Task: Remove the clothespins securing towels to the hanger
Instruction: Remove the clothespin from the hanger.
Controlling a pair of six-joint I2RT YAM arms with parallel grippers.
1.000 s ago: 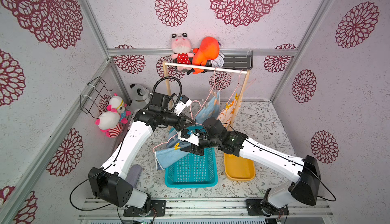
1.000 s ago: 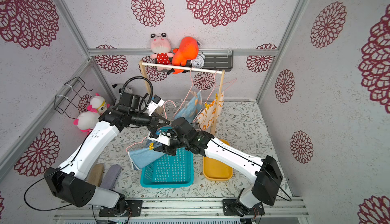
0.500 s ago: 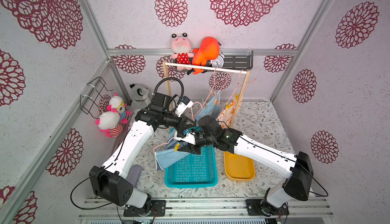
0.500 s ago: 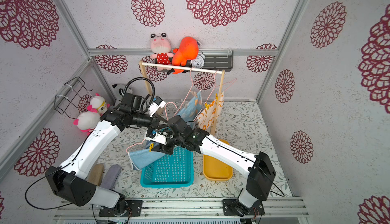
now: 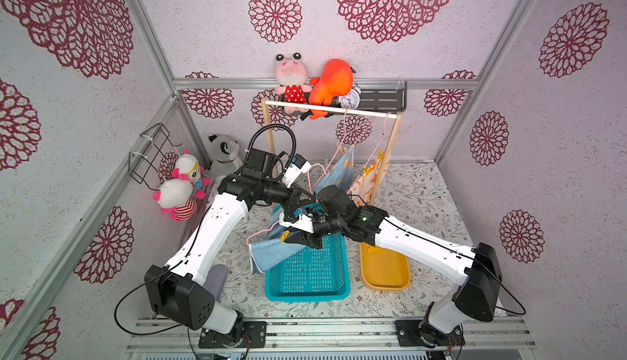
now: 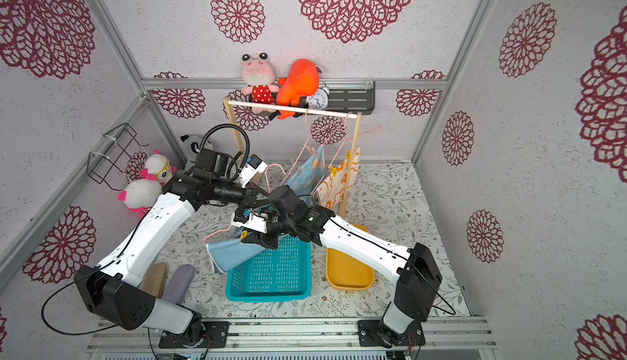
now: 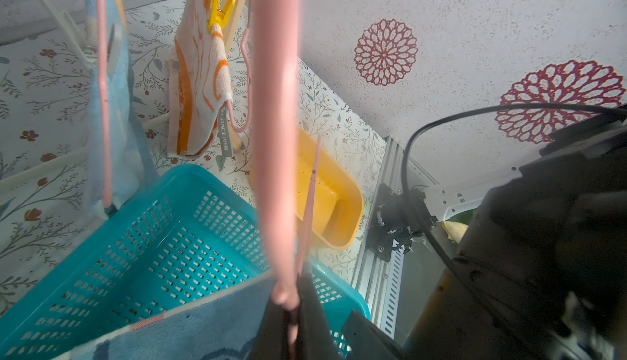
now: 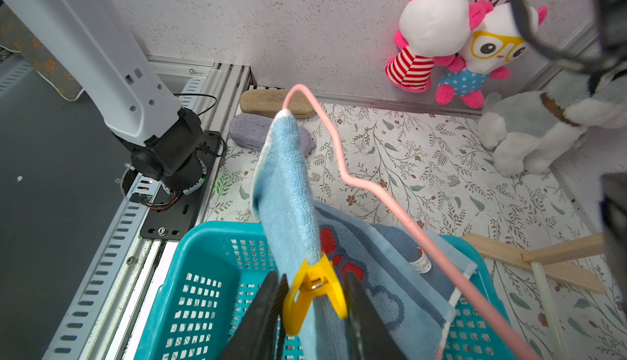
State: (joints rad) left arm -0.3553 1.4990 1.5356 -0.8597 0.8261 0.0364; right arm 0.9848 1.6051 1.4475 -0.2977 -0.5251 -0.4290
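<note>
A light blue towel [image 8: 288,185] hangs from a pink hanger [image 8: 342,171] over the teal basket, and a yellow clothespin [image 8: 314,287] clips it on. My right gripper [image 8: 312,277] is closing on that clothespin, with a finger beside each of its legs. The pin [image 5: 284,236] and towel [image 5: 268,253] show in both top views. My left gripper [image 7: 291,321] is shut on the pink hanger [image 7: 274,137]. On the rack hang another blue towel [image 5: 339,175] with a beige clothespin [image 5: 345,151] and a white-orange towel [image 5: 371,178] with a yellow clothespin [image 7: 220,12].
The teal basket [image 5: 307,270] sits under both grippers, with a yellow tray [image 5: 385,270] beside it. The wooden rack [image 5: 332,110] stands behind. Plush toys [image 5: 179,188] hang on the left wall. Two flat cases [image 6: 176,280] lie by the left arm's base.
My right gripper has moved left onto the yellow clothespin and its jaws have narrowed around the pin's legs. The left gripper has kept the hanger nearly still.
</note>
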